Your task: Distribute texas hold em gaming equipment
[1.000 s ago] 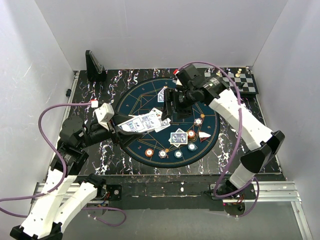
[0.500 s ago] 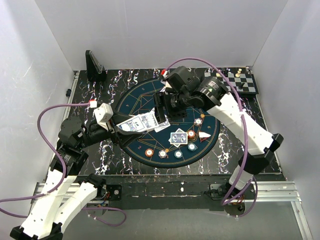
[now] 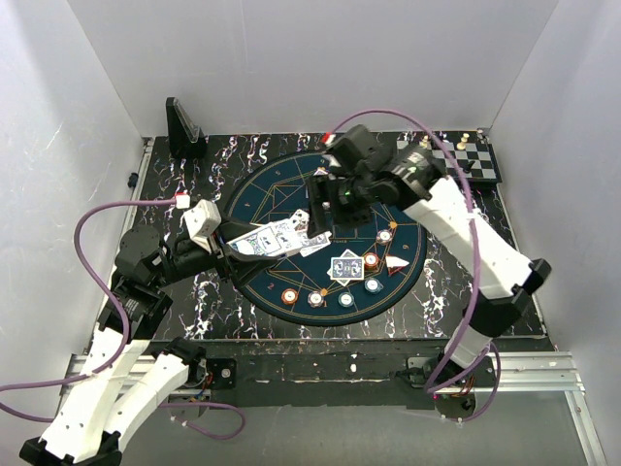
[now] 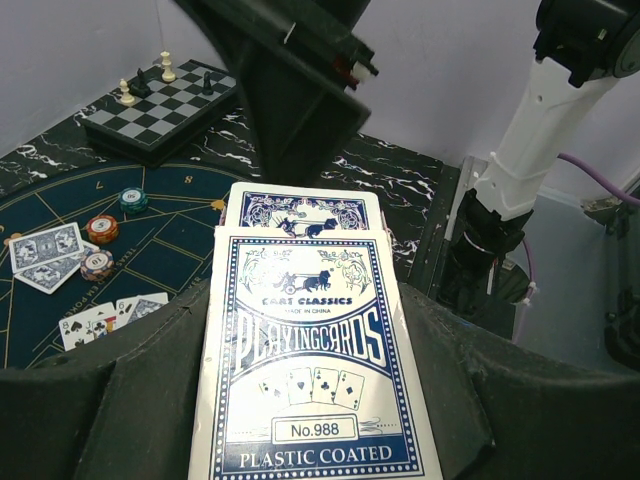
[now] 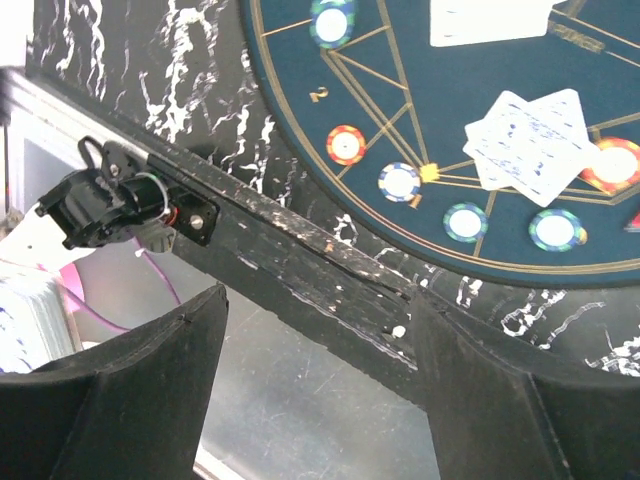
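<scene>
Blue-and-white backs show on the deck of playing cards (image 4: 312,370), which the left pincer (image 3: 241,247) holds clamped between its fingers. One card (image 4: 300,210) is pushed out past the front end of the deck, on the side away from this pincer. Just beyond that card hangs the right pincer (image 3: 324,216), with its fingers spread wide and nothing between them. I cannot tell if it touches the card. To the near right of the right pincer, two face-down cards (image 3: 346,266) lie overlapped on the dark-blue mat (image 3: 277,189). An orange chip (image 3: 371,260) sits just beside them, and a white chip (image 3: 315,299) and a teal chip (image 3: 345,299) lie nearer the arm bases. Well to the right of this pincer stands the chessboard (image 3: 473,160).
</scene>
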You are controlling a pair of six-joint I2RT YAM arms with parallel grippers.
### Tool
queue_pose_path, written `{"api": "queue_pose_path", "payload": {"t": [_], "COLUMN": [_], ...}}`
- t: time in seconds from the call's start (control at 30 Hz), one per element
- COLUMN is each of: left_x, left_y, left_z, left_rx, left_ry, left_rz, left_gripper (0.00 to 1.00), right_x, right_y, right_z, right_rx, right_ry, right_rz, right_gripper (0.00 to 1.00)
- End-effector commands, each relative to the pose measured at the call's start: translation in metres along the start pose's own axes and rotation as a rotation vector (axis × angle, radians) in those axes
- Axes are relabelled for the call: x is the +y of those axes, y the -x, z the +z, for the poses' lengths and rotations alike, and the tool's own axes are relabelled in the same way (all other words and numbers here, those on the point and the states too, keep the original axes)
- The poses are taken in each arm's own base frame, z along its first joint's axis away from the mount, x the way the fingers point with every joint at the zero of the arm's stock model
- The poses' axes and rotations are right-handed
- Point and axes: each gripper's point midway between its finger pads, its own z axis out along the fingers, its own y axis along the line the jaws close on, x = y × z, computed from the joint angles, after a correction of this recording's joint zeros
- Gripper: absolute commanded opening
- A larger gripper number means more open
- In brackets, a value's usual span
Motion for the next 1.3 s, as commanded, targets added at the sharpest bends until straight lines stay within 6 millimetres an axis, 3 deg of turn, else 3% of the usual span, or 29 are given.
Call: {"api": "queue_pose_path", "payload": {"t": [0.0,0.07,0.2,0.3,0.47,0.67,0.87,1.0,1.13,1.27], "left_x": [-0.003,-0.002,-0.002,-0.001,-0.001,0.003,0.018,0.022,0.023,0.019], "left_y": [0.009,0.01,0.009,0.009,0.012,0.015,0.016,0.015,0.016,0.016], "left_z": [-0.002,-0.003,-0.004,-0.003,-0.001,0.001,0.001,0.003,0.004,0.005], "left_rx": [-0.026,-0.029,-0.029,-0.028,-0.029,-0.031,-0.034,-0.024,-0.022,-0.011], "left_ry": [-0.002,0.008,0.007,0.007,0.002,0.013,0.093,0.103,0.104,0.08], "left_rz": [0.036,0.04,0.042,0.043,0.046,0.055,0.054,0.05,0.051,0.052], "left_gripper": [0.0,0.0,0.0,0.0,0.0,0.0,0.0,0.0,0.0,0.0], "right_x": [-0.023,-0.014,0.038,0.061,0.092,0.115,0.121,0.122,0.121,0.119], "right_y": [0.015,0.019,0.025,0.027,0.035,0.027,0.018,0.017,0.015,0.013], "right_z": [-0.049,-0.055,-0.076,-0.077,-0.078,-0.059,-0.051,-0.052,-0.05,-0.039], "right_rx": [-0.152,-0.175,-0.186,-0.144,-0.118,-0.016,0.041,0.045,0.056,0.076], "right_ry": [0.046,0.183,0.595,0.768,0.938,0.971,0.992,0.997,0.996,0.983], "right_rz": [0.11,0.157,0.185,0.182,0.136,0.116,0.136,0.147,0.162,0.178], "right_gripper": [0.82,0.85,0.87,0.88,0.89,0.9,0.61,0.34,0.26,0.09]}}
